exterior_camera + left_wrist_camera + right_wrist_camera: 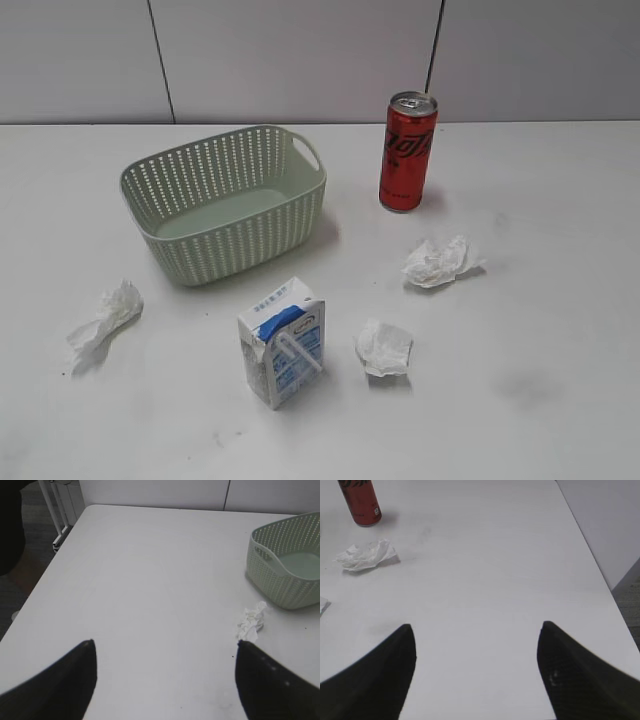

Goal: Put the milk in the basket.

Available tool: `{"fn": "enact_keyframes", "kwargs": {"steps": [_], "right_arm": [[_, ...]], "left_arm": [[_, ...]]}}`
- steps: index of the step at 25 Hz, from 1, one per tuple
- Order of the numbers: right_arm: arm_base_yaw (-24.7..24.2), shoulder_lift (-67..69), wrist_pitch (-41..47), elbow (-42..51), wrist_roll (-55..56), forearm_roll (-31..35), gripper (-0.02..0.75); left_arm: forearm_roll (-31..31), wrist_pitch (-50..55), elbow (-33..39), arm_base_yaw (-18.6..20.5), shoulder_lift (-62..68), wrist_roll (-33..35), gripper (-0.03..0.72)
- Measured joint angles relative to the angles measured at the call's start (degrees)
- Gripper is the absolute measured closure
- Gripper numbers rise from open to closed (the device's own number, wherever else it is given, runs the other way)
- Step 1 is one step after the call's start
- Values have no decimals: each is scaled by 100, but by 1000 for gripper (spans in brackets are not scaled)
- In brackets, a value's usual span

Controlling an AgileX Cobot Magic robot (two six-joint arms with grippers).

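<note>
The milk (pixel 283 340), a small white carton with blue print and a wrapped straw, stands upright on the white table near the front middle. The pale green perforated basket (pixel 190 250) sits behind it to the left; it also shows at the right edge of the left wrist view (pixel 260 565) and is empty. My left gripper (pixel 164 645) is open and empty over bare table, left of the basket. My right gripper (pixel 476 626) is open and empty over bare table at the right. Neither gripper shows in the exterior view. The milk is out of both wrist views.
A tall red soda can (pixel 407 152) stands behind right of the basket, also in the right wrist view (pixel 361 501). Crumpled tissues lie at the left (pixel 105 315), beside the milk (pixel 385 348) and at the right (pixel 440 262). The table's right edge (pixel 592 555) is close.
</note>
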Motion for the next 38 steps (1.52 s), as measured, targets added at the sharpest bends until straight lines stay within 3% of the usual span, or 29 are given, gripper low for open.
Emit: {"fn": "enact_keyframes", "kwargs": {"steps": [18,25,30,34,38], "right_arm": [[0,0,0,0,-6,0,153],[0,0,0,0,0,0,152],[0,0,0,0,0,0,152],[0,0,0,0,0,0,152],[0,0,0,0,0,0,152]], "left_arm": [[-12,-10,-8,0,70,0,59],[-253,-1062,-298,0,1564,39,67],[-809,-1477,-773,-59,3161,575,69],[-1538,-1449,-1464,-388,4353,1267,70],[-1896,-1293,-2244,-1112,5365,1570,74]]}}
